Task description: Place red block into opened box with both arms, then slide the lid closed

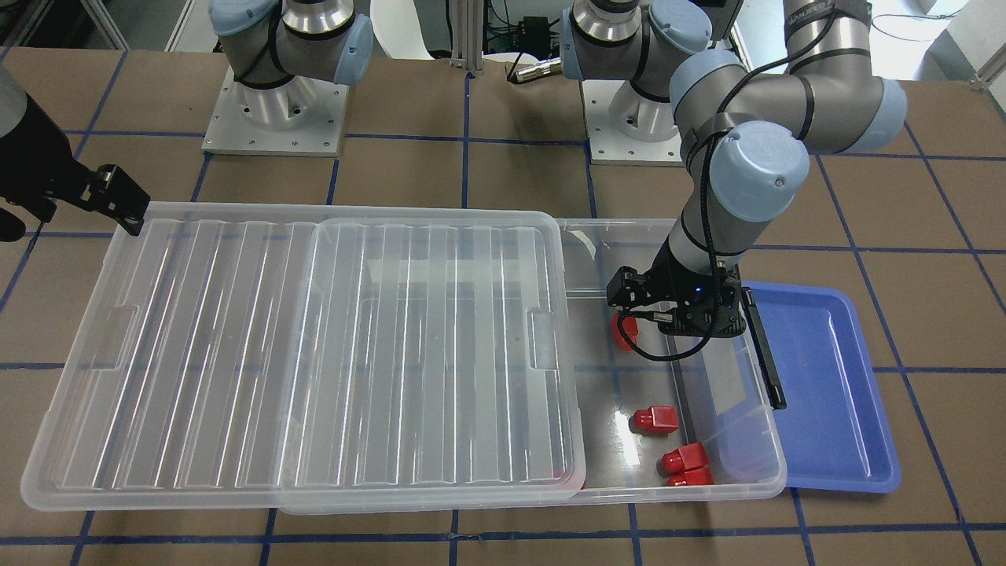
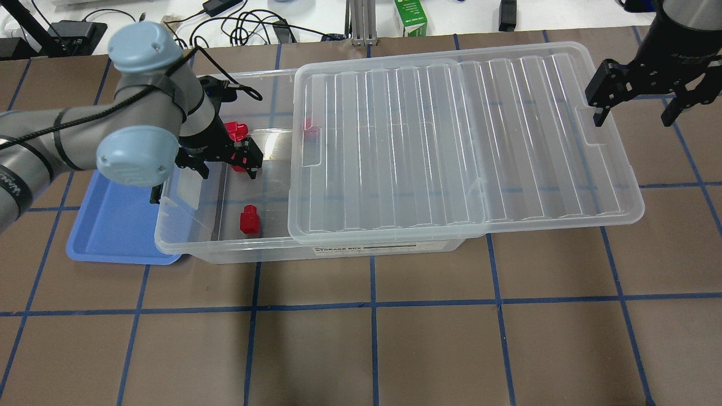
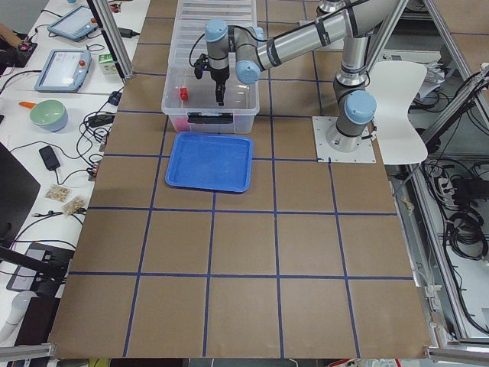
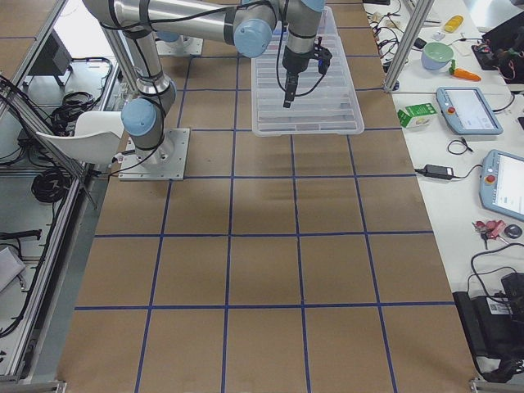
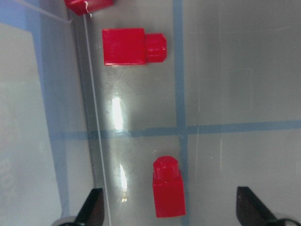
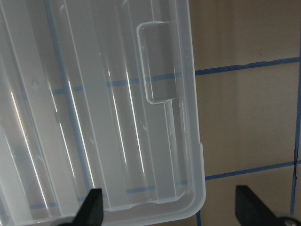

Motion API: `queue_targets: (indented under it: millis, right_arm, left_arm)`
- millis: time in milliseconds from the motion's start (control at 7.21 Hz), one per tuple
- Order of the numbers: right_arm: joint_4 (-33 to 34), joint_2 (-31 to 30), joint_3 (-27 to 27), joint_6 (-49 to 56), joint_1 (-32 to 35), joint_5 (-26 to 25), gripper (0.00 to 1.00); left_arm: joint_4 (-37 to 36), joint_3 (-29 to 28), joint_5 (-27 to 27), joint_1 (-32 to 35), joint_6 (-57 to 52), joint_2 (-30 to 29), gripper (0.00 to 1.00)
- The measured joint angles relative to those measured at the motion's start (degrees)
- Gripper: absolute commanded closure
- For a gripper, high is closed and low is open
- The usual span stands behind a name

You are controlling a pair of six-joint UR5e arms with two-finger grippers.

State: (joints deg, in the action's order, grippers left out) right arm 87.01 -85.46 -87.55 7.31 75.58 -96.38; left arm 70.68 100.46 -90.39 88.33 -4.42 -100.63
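Observation:
The clear box (image 2: 338,248) lies across the table with the ridged lid (image 2: 451,146) slid partway off, leaving the box's left end uncovered. Several red blocks lie on the floor there. My left gripper (image 2: 220,160) hangs open inside that end. In the left wrist view, one red block (image 5: 168,188) lies flat between the two spread fingertips, and another red block (image 5: 134,45) lies farther off. My right gripper (image 2: 637,104) is open above the lid's far short end, and in the right wrist view the lid (image 6: 94,94) shows its notch and a corner.
A blue tray (image 2: 113,225) sits against the box's left end, partly under my left arm. One red block (image 2: 308,128) shows through the lid's edge. Cables and a green carton (image 2: 410,18) lie beyond the table's far edge.

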Motion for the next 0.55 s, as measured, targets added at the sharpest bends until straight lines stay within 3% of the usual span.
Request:
queue_targets:
  millis: [277,555]
  right_arm:
    - [2.4,2.4,-0.3,5.9,-3.3,-1.3,0.00]
    - [8.6,6.3,-0.6,10.9,-5.7,-4.1,0.00]
  left_arm:
    - [9.3,-6.6,-0.3,0.1,0.0,3.9,0.00]
    - [12.0,-8.4,-0.6,0.2,-0.1,7.5,0.00]
